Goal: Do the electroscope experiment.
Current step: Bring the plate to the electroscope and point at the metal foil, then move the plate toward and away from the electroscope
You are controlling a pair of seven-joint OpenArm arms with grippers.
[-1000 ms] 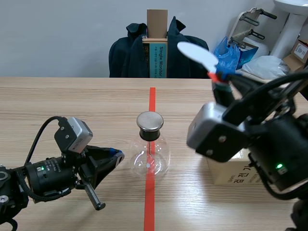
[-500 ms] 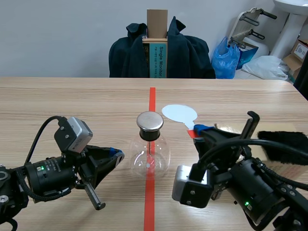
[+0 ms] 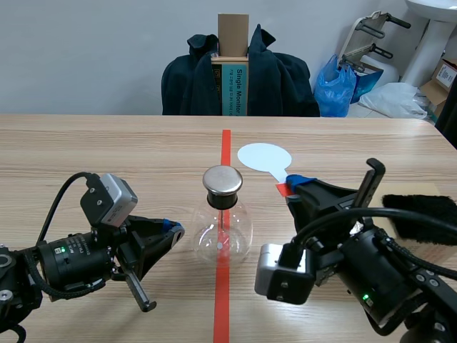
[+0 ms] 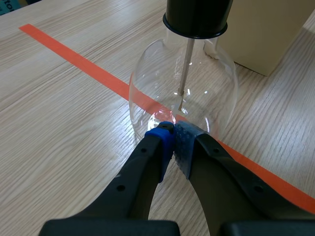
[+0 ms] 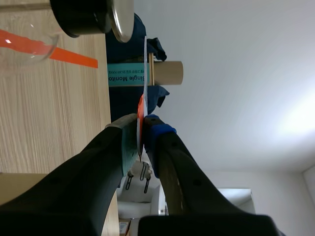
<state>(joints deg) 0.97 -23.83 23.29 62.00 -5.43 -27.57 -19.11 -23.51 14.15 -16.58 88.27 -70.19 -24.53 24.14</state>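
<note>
The electroscope (image 3: 223, 218), a round glass flask with a black stopper and a metal cap, stands on the red tape line at the table's middle. My left gripper (image 3: 171, 230) lies shut just left of it. In the left wrist view its pads (image 4: 162, 140) meet right at the glass (image 4: 182, 93), holding nothing. My right gripper (image 3: 294, 187) is shut on the red handle of a white paddle (image 3: 264, 156), whose disc hovers right of and beyond the cap. The right wrist view shows the paddle (image 5: 144, 69) edge-on between the fingers, with the cap (image 5: 120, 17) ahead.
A black fur cloth (image 3: 421, 214) lies at the right on a beige box (image 4: 266, 34), behind my right arm. Beyond the table stand a chair with a dark jacket (image 3: 193, 82), a cardboard box (image 3: 233, 36) and a blue bag (image 3: 337, 82).
My right arm came down from high over the box, bringing the paddle level beside the flask's cap. In the last half second the disc edged slightly farther away. The left arm stayed still.
</note>
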